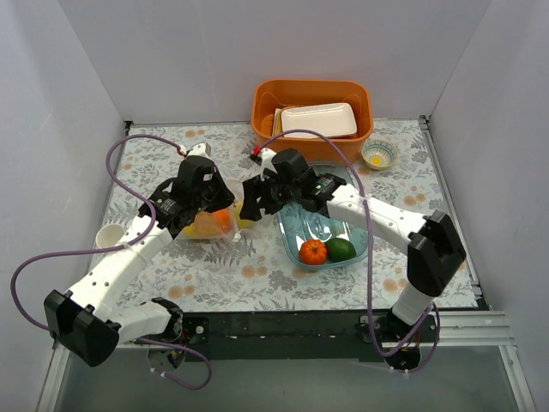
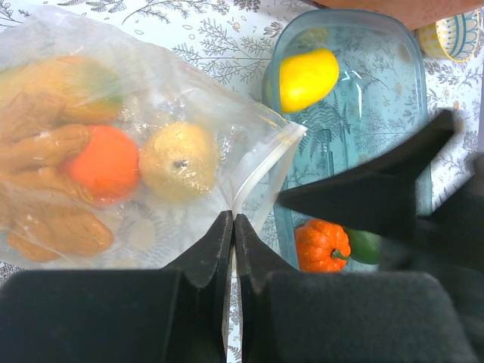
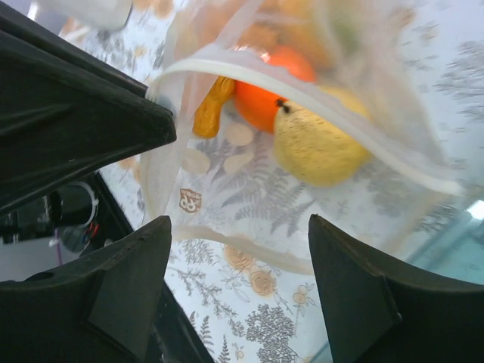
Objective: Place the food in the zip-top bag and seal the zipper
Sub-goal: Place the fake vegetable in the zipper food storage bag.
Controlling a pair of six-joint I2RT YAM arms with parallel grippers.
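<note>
The zip-top bag (image 2: 151,91) lies on the floral cloth, left of the blue dish (image 1: 296,227). Inside it I see an orange (image 2: 106,162), a pale yellow pear (image 2: 180,160) and brown pieces. My left gripper (image 2: 233,219) is shut on the bag's mouth edge, on the zipper (image 2: 265,166). In the right wrist view, my right gripper (image 3: 240,219) stands open just before the gaping mouth, with nothing between its fingers. The dish holds more of the food: a yellow lemon (image 2: 306,78), an orange pumpkin (image 1: 313,251) and a green fruit (image 1: 340,249).
An orange bin (image 1: 311,93) holding a white tray (image 1: 317,120) stands at the back. A small patterned bowl (image 1: 378,154) sits to its right, and a white cup (image 1: 111,236) is at the left edge. White walls close in the table.
</note>
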